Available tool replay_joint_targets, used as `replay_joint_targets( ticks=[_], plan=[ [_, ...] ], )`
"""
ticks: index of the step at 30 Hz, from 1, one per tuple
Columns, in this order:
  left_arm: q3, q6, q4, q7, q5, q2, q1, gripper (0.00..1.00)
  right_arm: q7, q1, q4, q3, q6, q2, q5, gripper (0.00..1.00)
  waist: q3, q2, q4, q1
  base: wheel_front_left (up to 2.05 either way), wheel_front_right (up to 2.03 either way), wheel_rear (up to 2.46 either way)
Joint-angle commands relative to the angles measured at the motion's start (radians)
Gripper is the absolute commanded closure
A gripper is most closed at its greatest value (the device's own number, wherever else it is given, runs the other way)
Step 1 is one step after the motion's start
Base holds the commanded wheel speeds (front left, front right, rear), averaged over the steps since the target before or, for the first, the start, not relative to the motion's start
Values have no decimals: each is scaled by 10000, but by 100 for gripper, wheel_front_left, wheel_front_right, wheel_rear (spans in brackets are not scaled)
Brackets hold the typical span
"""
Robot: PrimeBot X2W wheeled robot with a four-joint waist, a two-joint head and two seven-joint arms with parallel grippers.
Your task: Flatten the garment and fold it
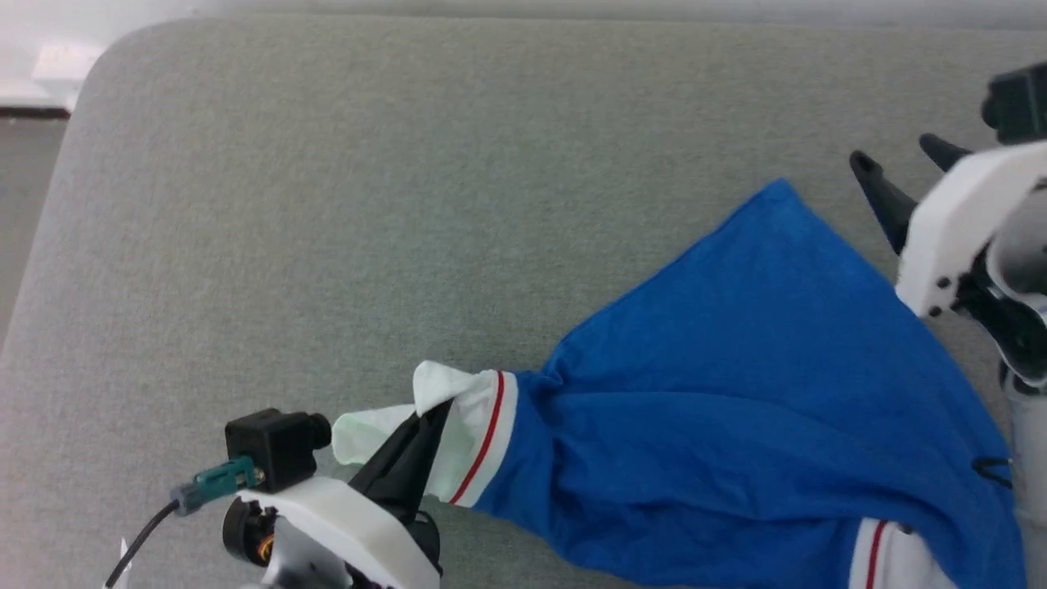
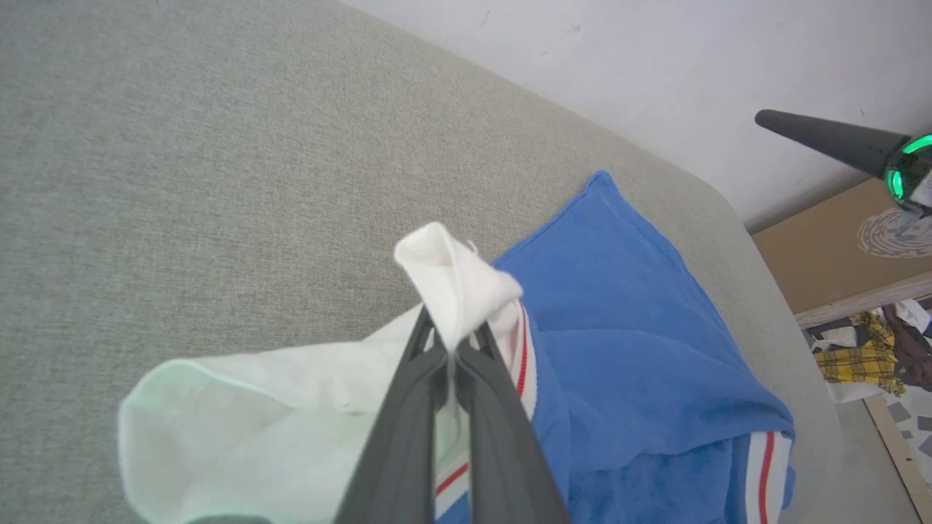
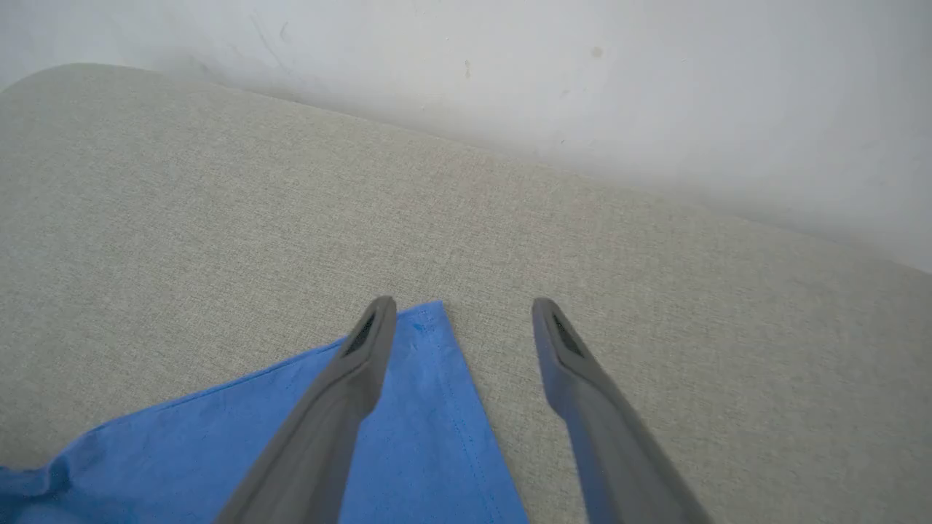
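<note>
The royal-blue garment [image 1: 736, 393] lies rumpled on the grey cushion, its hem corner [image 1: 781, 186] pointing to the far right. Its white sleeve [image 1: 458, 425] with red-striped trim is pulled toward the lower left. My left gripper [image 1: 438, 413] is shut on that sleeve's bunched cloth [image 2: 455, 284]; the left wrist view shows its fingers pinching it, and the sleeve opening [image 2: 218, 415] sags below. My right gripper [image 1: 896, 159] is open beside the hem corner [image 3: 429, 320], its left finger [image 3: 364, 349] over the blue cloth, holding nothing. A second striped sleeve [image 1: 887, 556] shows at the bottom right. The lettering is hidden.
The grey cushion [image 1: 368, 204] stretches wide to the far left and back. A pale wall [image 3: 582, 87] runs behind it. The cushion's rounded left edge [image 1: 57, 204] drops to the floor. A cardboard box [image 2: 837, 247] and clutter stand off the right end.
</note>
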Motion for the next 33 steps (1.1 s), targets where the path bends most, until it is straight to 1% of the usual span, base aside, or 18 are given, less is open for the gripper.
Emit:
replay_joint_targets(
  ticks=[1,4,7,14,15,16,18,24,28,33],
  plan=[
    [-71,-137,102,-19,71,-109,-295,100,148,-458,597,142,-7,5,-126,0,815,-1,757,-2,0,0,0],
    [-216,-329,286,-32,83,-263,-603,100,479,-931,1557,508,-7,-244,-335,0,1134,-1,1070,-2,0,0,0],
    [-310,-484,490,-79,75,-412,-851,100,695,-1178,2233,807,-7,-503,-498,0,1373,-1,1329,-2,0,0,0],
    [-362,-735,879,-234,16,-613,-1188,100,1093,-1224,3105,1247,-7,-942,-566,0,1720,-1,1666,-2,0,0,0],
    [-359,-757,922,-250,10,-621,-1213,100,1199,-1209,3191,1265,-7,-993,-550,2,1738,-1,1684,-2,0,0,0],
    [-355,-774,959,-265,3,-628,-1235,100,1270,-1202,3252,1255,-7,-1031,-544,49,1755,-1,1697,-2,0,0,0],
    [-336,-793,1029,-295,-9,-638,-1271,100,1364,-1187,3329,1255,-7,-1064,-553,100,1770,-1,1697,-2,0,0,0],
    [-210,-782,1139,-418,-74,-636,-1253,100,1146,-1235,3267,1321,-7,-992,-449,100,1597,-1,1457,-2,0,0,0],
    [-49,-727,1101,-510,-55,-534,-1247,100,509,-1279,3051,1338,-7,-817,-178,100,1108,-1,1094,-2,0,0,0],
    [263,-443,1028,-592,91,-343,-1310,100,-554,-1070,2689,1128,-7,-507,169,100,97,-1,494,-2,0,0,0]
  ],
)
